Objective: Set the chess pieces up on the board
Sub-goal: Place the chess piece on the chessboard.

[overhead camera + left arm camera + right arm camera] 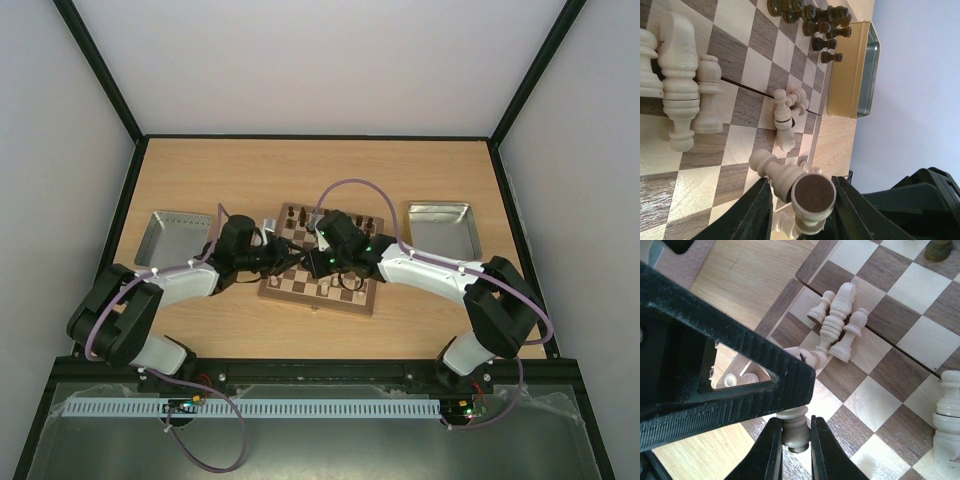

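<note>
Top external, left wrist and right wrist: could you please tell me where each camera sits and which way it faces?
Top external: above and behind the bases, looking down on the board, left tray and right tray; left arm and right arm show.
Left wrist: on the left arm, looking across the board toward the right tray; left tool closed around a dark-based cream piece.
Right wrist: on the right arm, looking down at the board's edge; right tool grips a cream chessman.
Both wrist views share the cream knight.
</note>
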